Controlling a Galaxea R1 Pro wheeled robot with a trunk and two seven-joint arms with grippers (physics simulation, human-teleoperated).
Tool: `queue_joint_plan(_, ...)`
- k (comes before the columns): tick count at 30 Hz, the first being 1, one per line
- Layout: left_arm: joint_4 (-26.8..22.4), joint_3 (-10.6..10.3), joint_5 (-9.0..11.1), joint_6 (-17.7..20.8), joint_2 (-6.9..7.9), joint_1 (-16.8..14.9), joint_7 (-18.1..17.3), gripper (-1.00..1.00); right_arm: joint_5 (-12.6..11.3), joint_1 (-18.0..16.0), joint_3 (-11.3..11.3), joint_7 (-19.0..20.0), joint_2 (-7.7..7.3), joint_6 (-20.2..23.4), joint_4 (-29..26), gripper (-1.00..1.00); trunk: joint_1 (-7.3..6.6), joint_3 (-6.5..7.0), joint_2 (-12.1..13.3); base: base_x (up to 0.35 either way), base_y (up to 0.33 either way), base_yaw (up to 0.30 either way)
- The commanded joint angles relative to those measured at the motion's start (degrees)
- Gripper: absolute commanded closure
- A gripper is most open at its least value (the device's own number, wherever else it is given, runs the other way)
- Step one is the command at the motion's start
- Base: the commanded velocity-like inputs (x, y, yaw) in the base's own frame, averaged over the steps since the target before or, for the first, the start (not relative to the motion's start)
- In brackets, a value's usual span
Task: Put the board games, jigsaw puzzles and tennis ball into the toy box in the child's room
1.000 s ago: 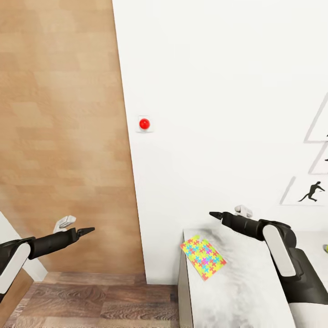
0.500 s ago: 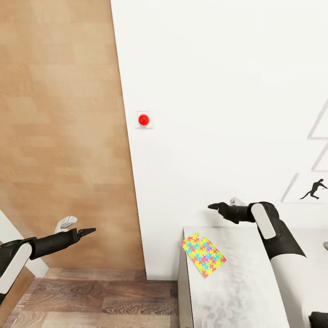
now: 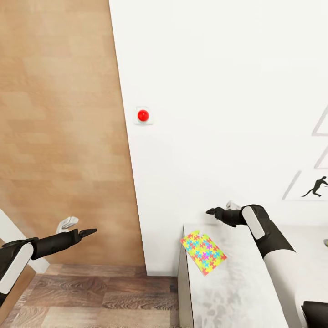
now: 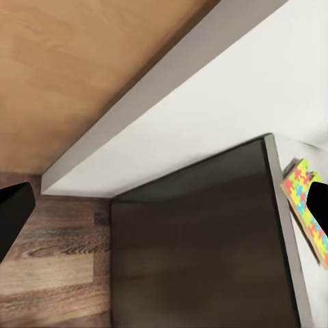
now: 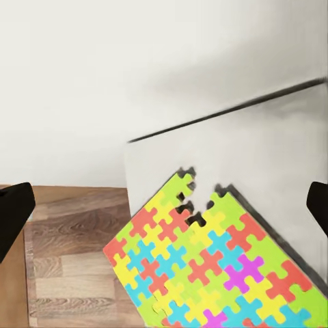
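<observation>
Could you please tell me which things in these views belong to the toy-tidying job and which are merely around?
Job: jigsaw puzzle, table, right gripper.
Around: red wall button, baseball-player picture, wood floor, left gripper.

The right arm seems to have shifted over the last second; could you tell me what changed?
The right arm reached further forward and its elbow moved left; its gripper moved slightly left and up, near the wall above the table. Nothing was grasped. The jigsaw puzzle stays at the table's corner, and the left gripper barely moved.

left gripper (image 3: 91, 232) extended forward, right gripper (image 3: 210, 211) raised, both parted
</observation>
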Motion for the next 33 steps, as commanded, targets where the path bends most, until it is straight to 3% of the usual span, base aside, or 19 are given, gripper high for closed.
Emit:
queue_joint_plan(1,-0.01,0.08,0.02,0.34,-0.01,-0.05,-0.17,-1.0,-0.17,-0.06,0.03,-0.23,0.09,-0.13,0.36,-1.0,0.03,-0.22,-0.13,0.0,0.0,0.0)
queue_joint_plan(24,-0.01,0.03,0.09,0.34,-0.16,-0.05,-0.19,-1.0,0.6,-0.1,0.53,0.35,0.34,-5.95,6.75,-1.0,0.03,-2.39,-0.13,0.0,0.0,0.0)
queue_joint_plan(33,-0.01,0.02,0.14,0.39,-1.25,-0.05,-0.35,-1.0,0.57,-0.04,0.58,0.6,-0.09,-6.52,7.45,-1.0,0.03,-3.24,-0.13,0.0,0.0,0.0)
